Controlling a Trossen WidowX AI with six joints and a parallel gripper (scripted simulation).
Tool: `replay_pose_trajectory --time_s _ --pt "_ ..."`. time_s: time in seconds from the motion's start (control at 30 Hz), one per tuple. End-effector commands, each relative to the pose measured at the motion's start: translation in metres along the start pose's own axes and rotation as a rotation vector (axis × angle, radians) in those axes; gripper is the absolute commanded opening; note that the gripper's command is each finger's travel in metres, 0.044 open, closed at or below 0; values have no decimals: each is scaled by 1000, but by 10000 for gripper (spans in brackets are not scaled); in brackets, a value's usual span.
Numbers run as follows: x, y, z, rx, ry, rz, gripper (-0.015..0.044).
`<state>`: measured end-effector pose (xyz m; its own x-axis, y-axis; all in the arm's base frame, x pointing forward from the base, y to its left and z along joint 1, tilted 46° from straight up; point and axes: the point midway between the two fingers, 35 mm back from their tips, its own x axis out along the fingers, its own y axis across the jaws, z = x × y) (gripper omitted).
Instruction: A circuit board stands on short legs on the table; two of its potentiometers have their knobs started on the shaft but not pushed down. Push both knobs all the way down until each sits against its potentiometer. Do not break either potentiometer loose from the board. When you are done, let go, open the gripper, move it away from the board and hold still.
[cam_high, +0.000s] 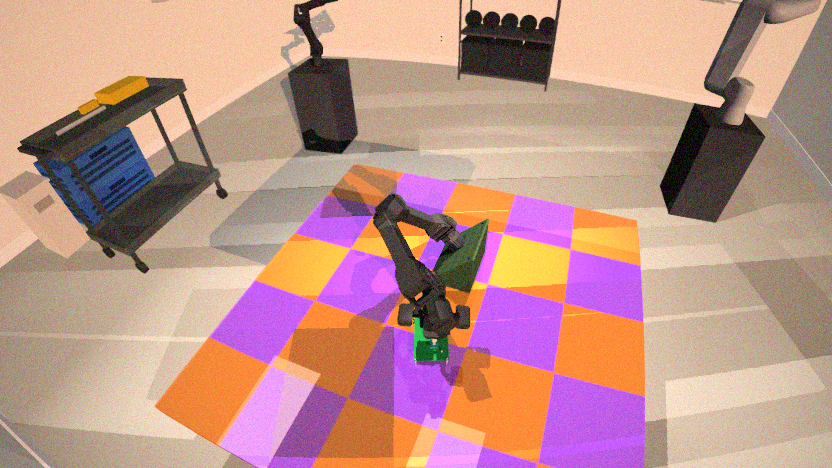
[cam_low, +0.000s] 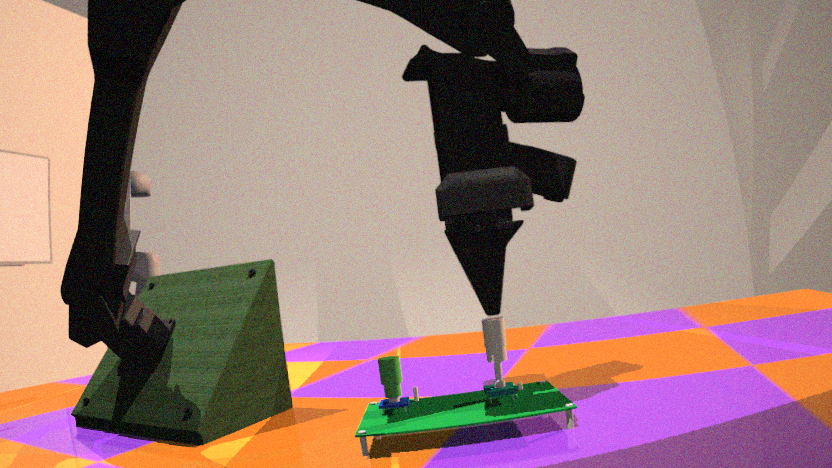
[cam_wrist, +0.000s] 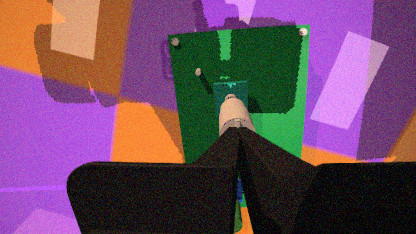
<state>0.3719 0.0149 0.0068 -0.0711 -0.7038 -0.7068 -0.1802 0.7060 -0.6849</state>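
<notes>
The green circuit board (cam_high: 422, 351) (cam_low: 442, 413) (cam_wrist: 280, 142) stands on short legs. The white knob (cam_low: 494, 337) (cam_wrist: 234, 112) stands high on its shaft (cam_low: 498, 371); a length of shaft shows between it and the teal potentiometer (cam_low: 501, 390) (cam_wrist: 240, 87). The green knob (cam_low: 390, 375) (cam_wrist: 237, 219) stands upright over the blue potentiometer (cam_low: 386, 403) (cam_wrist: 239, 191), with a small pale strip between them. My gripper (cam_low: 492, 313) (cam_wrist: 236, 136) is shut and empty. Its tips are right at the top of the white knob; whether they press on it cannot be told.
A dark green wedge block (cam_high: 468, 259) (cam_low: 238, 349), with the arm's base on its slope, stands behind the board. A thin pale post (cam_low: 416, 393) rises from the board beside the green knob, and another small post (cam_wrist: 198, 72) stands near the teal potentiometer.
</notes>
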Motion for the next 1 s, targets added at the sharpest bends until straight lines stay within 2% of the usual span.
replay_pose_trajectory --time_s 0.0,0.97 --pt "3 0 -1 -7 2 -5 0" --pt "4 0 -1 -7 2 -5 0"
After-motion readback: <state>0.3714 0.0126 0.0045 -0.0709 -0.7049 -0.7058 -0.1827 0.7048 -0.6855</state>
